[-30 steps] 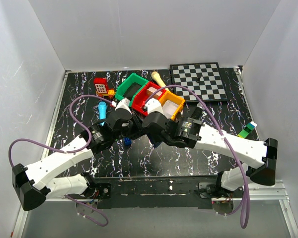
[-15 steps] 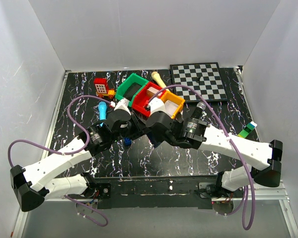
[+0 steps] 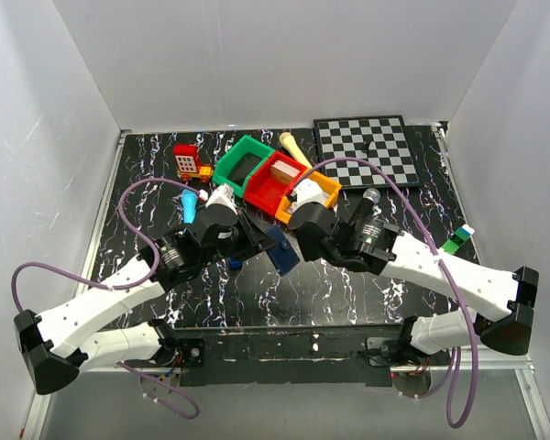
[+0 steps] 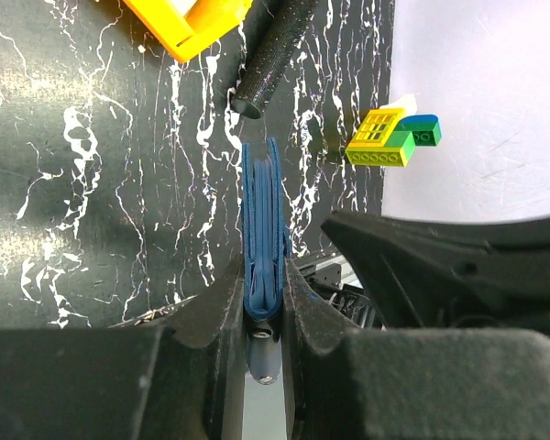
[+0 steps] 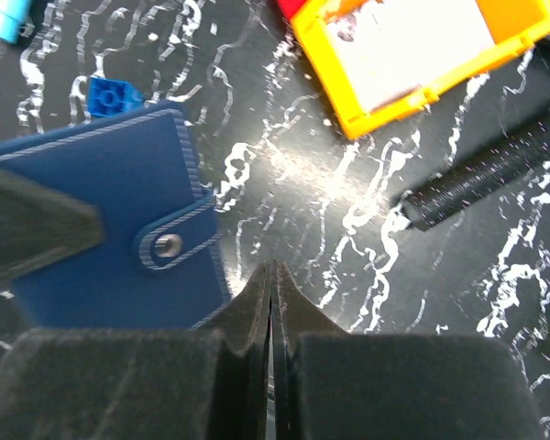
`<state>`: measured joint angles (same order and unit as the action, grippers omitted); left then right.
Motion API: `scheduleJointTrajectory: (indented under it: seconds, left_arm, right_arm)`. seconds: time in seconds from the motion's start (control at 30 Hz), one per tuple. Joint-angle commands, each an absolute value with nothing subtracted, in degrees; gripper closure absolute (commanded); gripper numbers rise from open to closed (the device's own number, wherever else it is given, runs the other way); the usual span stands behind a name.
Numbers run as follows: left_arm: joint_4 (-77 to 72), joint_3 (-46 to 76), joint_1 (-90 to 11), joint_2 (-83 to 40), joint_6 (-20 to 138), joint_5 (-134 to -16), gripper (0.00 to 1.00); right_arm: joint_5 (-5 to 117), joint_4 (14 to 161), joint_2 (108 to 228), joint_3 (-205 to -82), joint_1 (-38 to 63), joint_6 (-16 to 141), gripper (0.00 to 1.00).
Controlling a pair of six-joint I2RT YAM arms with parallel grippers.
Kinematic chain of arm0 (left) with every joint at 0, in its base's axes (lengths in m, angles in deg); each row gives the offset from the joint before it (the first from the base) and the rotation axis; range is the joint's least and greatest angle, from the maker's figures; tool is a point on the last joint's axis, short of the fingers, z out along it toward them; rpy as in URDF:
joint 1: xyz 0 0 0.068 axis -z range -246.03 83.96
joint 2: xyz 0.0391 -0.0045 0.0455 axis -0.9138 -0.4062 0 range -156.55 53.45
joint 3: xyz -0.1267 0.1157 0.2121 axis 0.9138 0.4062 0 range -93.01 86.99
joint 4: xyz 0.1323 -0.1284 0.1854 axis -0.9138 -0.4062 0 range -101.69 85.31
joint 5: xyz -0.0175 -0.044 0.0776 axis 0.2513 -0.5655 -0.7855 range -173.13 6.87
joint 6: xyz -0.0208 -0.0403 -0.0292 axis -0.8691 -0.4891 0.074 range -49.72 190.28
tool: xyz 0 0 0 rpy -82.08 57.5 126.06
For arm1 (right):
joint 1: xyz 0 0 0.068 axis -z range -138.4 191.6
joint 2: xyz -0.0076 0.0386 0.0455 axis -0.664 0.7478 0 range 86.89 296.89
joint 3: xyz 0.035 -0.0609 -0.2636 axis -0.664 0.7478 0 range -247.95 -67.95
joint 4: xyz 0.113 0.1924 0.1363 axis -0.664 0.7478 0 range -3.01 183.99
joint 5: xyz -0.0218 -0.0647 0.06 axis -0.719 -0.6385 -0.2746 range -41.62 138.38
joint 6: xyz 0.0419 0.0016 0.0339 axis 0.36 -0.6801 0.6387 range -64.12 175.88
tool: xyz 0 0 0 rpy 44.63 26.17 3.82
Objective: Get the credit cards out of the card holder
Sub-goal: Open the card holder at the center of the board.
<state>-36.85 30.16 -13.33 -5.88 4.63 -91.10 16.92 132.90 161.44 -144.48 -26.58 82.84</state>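
Both arms meet mid-counter (image 3: 367,275), where the left gripper (image 3: 257,242) holds the navy card holder (image 3: 282,252) and the right gripper (image 3: 295,240) sits just beside it. Behind them a green bin (image 3: 241,163), a red bin (image 3: 271,181) and an orange bin (image 3: 319,189) stand in a row, with a chessboard (image 3: 367,149) at back right.

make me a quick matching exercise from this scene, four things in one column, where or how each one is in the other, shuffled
Things:
1. card holder
2. right gripper
3. chessboard
4. green bin

Place or state:
a. far right corner of the table
b. shut, holding nothing
c. clamped edge-on in the left gripper
d. just left of the red bin

Pairs: 1-c, 2-b, 3-a, 4-d
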Motion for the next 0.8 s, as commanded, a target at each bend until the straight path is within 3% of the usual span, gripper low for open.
scheduleJointTrajectory:
  seconds: [0.0,0.23,0.4,0.53,0.77]
  left_arm:
    - [-37.47,29.43,-13.39,-2.97,4.53,-92.36,1.00]
    - [-37.21,29.69,-13.48,-2.97,4.62,-91.92,1.00]
    - [-38.70,28.38,-13.48,-4.46,4.45,-92.01,1.00]
    - [-40.19,26.97,-13.48,-6.31,4.09,-92.01,1.00]
    - [-40.72,24.68,-13.48,-8.07,4.36,-92.01,1.00]
  right_arm:
    - [17.44,133.93,159.32,-142.92,-24.75,82.86,0.99]
    - [20.77,131.04,157.39,-141.26,-24.49,81.46,0.99]
    - [23.51,126.63,155.54,-140.54,-24.58,80.22,0.64]
    - [22.55,127.95,157.81,-143.18,-25.54,79.70,0.56]
    - [18.41,130.41,164.14,-148.80,-28.97,79.34,0.52]
